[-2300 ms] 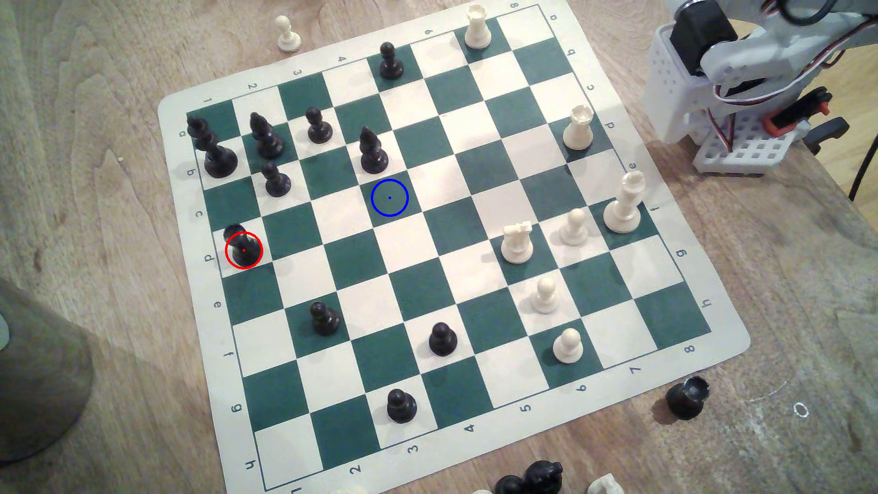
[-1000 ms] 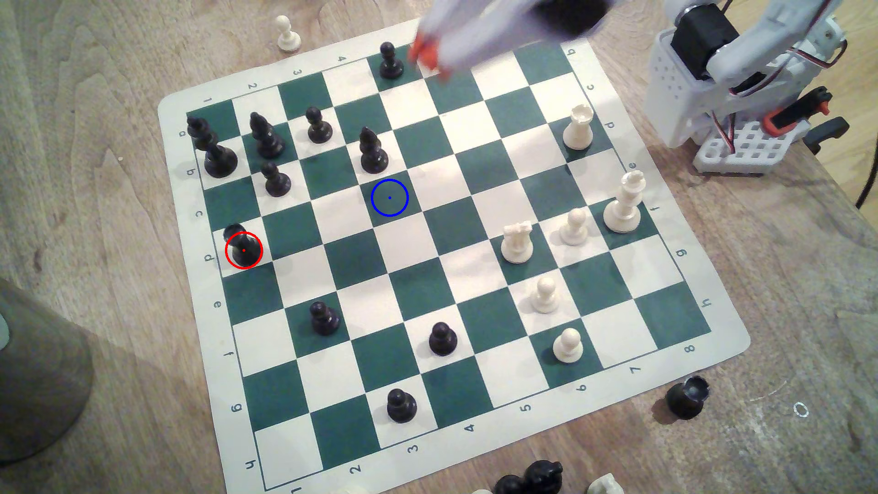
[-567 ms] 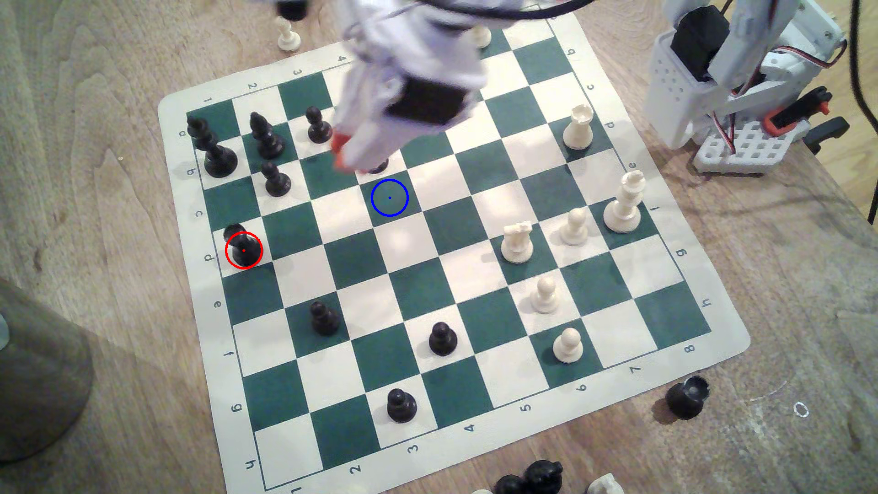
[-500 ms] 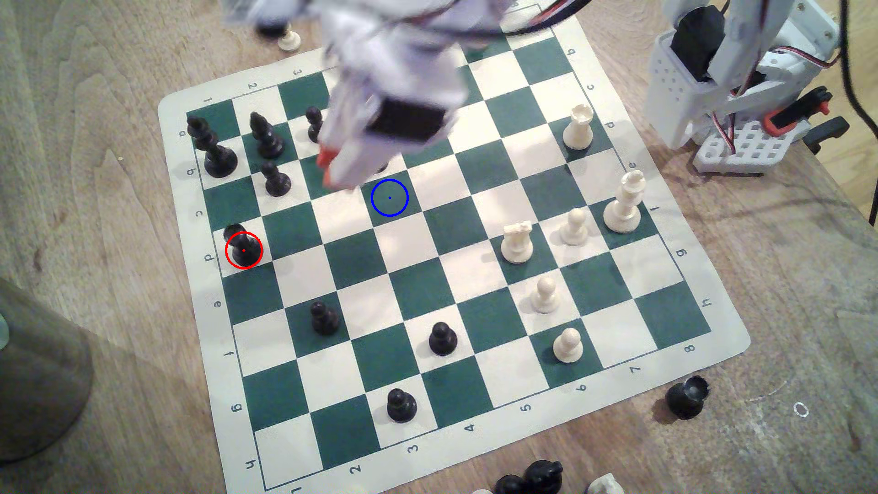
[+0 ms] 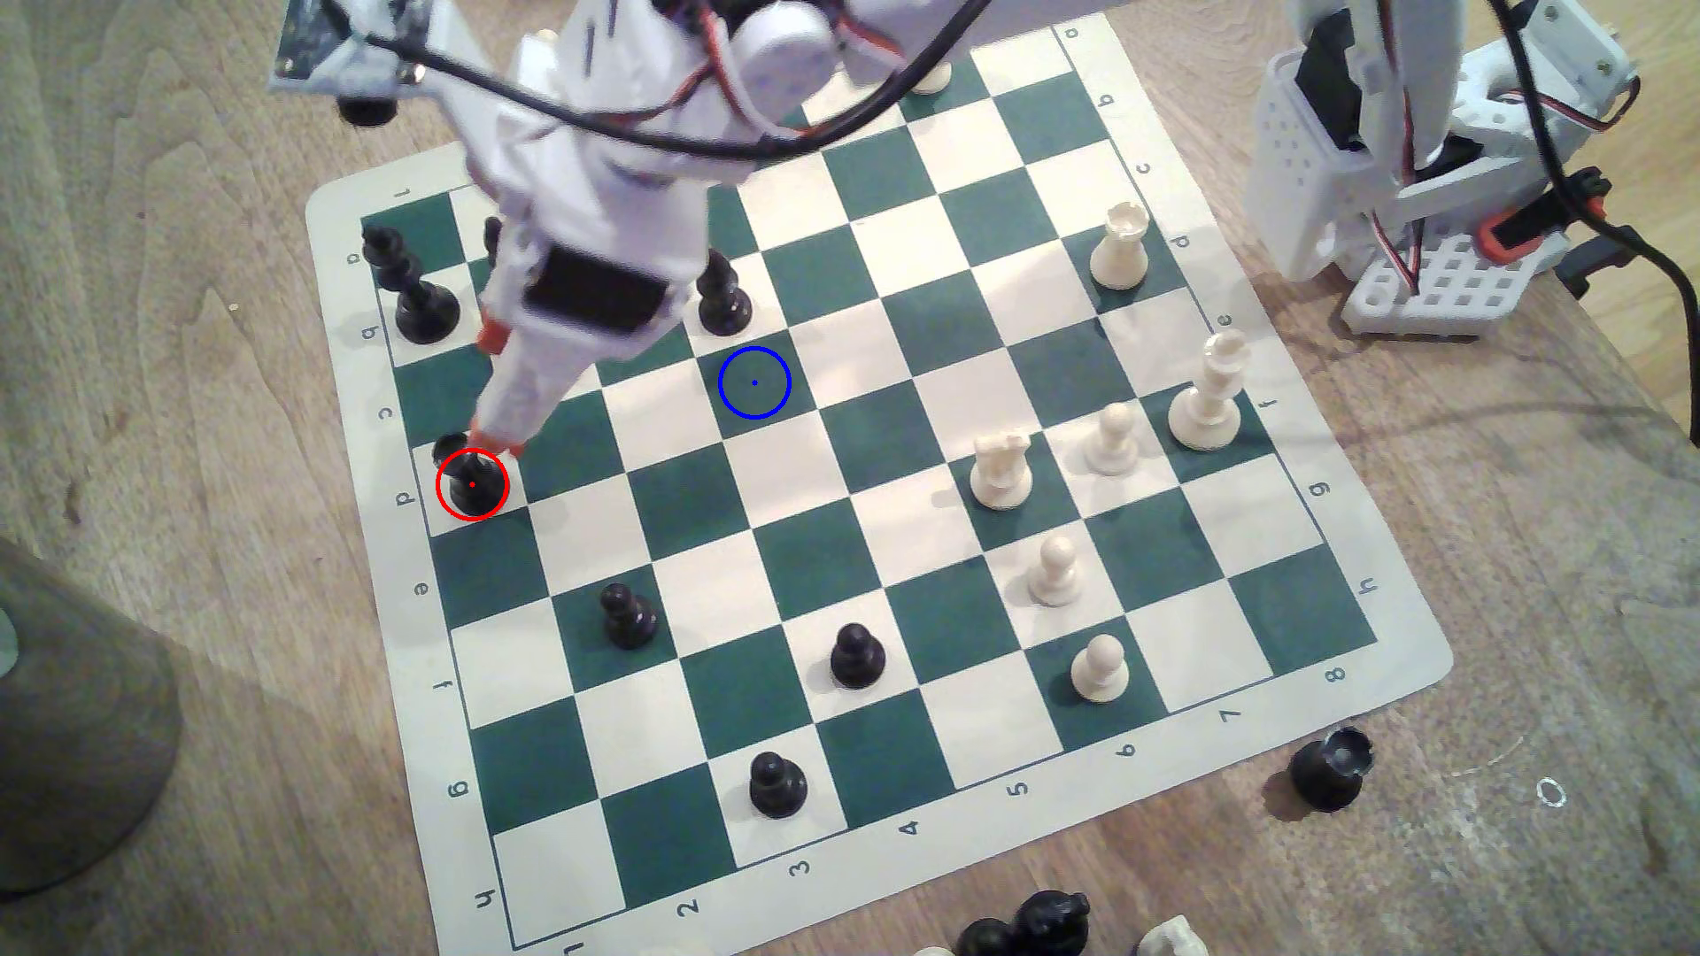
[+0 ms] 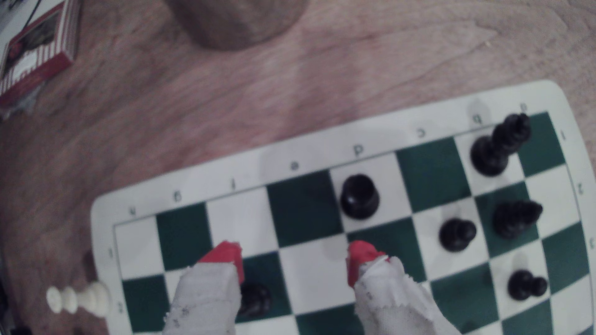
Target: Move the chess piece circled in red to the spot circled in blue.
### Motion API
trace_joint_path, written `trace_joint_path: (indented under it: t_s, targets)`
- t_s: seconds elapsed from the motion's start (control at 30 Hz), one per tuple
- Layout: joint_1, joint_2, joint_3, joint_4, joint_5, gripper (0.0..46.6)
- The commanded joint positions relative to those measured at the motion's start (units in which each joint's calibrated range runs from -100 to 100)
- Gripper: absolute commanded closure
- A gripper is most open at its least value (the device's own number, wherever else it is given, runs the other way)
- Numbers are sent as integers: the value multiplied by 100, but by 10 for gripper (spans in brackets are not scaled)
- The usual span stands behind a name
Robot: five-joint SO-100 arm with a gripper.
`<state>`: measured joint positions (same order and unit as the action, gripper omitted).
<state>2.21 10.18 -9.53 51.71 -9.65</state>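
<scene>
Wrist view: end effector [image 6: 295,262] spread wide, empty, near the black rook [image 6: 358,196] on its white square.

Arm [image 5: 598,184] hides black pieces; wrist view blurred.

The white plastic robot arm [image 5: 607,184] has a black box-shaped motor [image 5: 593,292] set in it. Thin black, red and white wires [image 5: 699,138] loop just above that motor. Two white fingers [image 6: 206,290] wear torn tape and red tips.
</scene>
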Motion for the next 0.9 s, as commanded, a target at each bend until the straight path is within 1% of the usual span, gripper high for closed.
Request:
trace_joint_path:
  t_s: [0.0,0.1,0.27,0.43,0.57,0.87]
  targets:
    - [49,238,-552,-397,-15,287]
    - [49,502,-642,-560,-15,287]
    - [88,1019,-1277,-585,15,287]
    - [252,1282,-1658,-585,34,284]
    - [361,1478,-1667,-667,34,284]
    - [377,1766,-1667,-831,34,279]
